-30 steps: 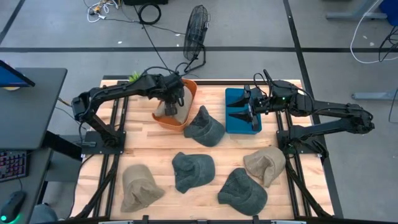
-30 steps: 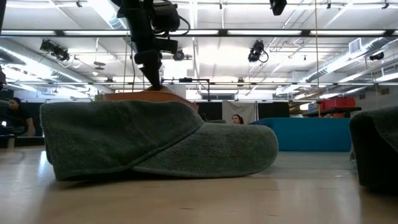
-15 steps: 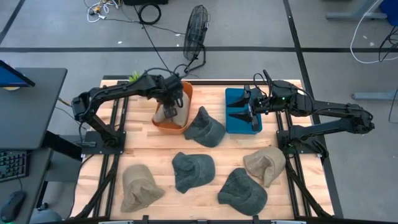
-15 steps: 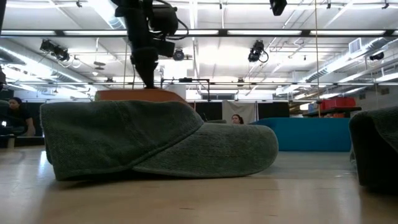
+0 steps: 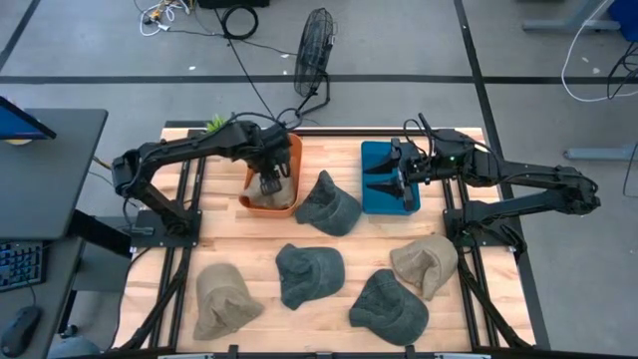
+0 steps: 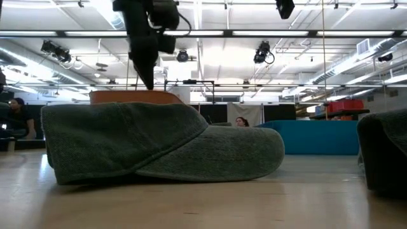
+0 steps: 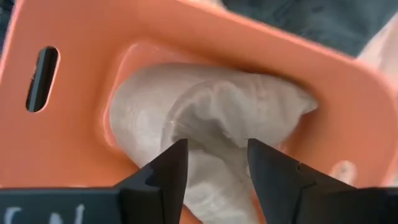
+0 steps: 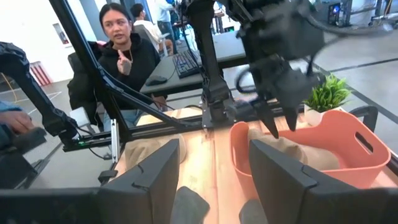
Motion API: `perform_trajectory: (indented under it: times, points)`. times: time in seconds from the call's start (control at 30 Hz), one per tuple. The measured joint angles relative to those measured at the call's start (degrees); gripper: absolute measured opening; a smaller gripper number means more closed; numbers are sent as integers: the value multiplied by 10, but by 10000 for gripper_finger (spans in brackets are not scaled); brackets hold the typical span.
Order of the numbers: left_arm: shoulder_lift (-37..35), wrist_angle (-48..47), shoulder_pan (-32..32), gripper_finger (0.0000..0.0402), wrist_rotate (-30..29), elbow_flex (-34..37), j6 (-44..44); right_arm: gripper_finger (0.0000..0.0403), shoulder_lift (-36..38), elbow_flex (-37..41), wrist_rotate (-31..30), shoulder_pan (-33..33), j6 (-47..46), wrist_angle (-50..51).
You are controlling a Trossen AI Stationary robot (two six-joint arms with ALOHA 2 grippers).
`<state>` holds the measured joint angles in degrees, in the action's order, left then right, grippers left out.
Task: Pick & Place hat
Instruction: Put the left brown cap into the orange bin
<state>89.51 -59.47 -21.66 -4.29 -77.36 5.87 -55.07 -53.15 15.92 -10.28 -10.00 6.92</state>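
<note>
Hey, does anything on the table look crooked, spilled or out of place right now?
Nothing spilled or damaged. The orange plastic bin sits slightly askew to the blue bin, with a crumpled beige fabric hat inside, below the open left gripper.

Grey floor (image 5: 100,50) crossed by dark tape lines, with a black standing fan (image 5: 315,42), loose cables (image 5: 164,15) and a dark desk (image 5: 45,170) beside the wooden table (image 5: 329,244). Overhead: white open ceiling with long strip lights (image 6: 273,33), trusses and hung fixtures (image 6: 262,52). Beyond the table: a seated person in dark clothing (image 8: 121,53) at a desk with a keyboard (image 8: 189,62), small potted plant (image 8: 326,93) nearby.
</note>
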Motion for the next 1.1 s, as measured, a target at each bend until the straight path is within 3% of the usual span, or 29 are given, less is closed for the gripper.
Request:
perform_trajectory:
  times: [0.23,0.57,0.8,1.1]
  points:
    - [-91,-8,48,160,0,0,-84,196,0,0,0,0,0,-1]
    - [-207,-39,178,162,-1,0,-310,196,0,0,0,0,-29,-3]
    - [-198,-133,308,162,-1,-1,-465,196,0,0,0,0,-28,2]
    - [-160,-151,468,163,-1,0,-643,196,0,0,0,0,-26,11]
